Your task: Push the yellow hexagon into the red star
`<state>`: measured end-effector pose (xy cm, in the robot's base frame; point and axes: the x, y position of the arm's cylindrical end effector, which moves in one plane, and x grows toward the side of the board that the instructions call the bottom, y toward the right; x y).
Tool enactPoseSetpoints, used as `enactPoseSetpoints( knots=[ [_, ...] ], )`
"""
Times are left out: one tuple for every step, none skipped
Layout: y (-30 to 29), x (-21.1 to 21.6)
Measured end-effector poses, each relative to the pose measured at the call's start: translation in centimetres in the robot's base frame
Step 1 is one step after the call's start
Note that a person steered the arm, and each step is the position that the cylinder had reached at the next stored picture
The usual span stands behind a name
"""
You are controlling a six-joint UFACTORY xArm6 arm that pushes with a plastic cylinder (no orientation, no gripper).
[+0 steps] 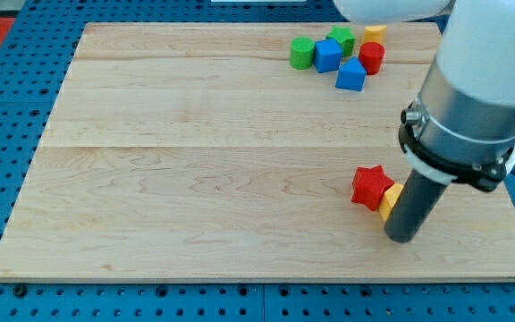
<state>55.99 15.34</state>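
Note:
The red star [370,186] lies on the wooden board [195,161] at the view's lower right. The yellow hexagon [388,201] sits right against the star's lower-right side, touching it; only a sliver of it shows, the rest is hidden behind my rod. My tip [401,236] rests on the board just to the right of and below the hexagon, touching or nearly touching it.
A cluster of blocks sits at the view's top right: a green cylinder [302,53], a blue cube [327,55], a green block [341,38], a yellow block [375,32], a red cylinder [371,58] and a blue block [350,75]. The board's right edge is near the rod.

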Motion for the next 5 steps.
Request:
enactPoseSetpoints(
  knots=[
    [0.6,-0.9],
    [0.9,-0.5],
    [0.9,0.5],
    [4.4,2.7],
    [6.5,3.5]
  ],
)
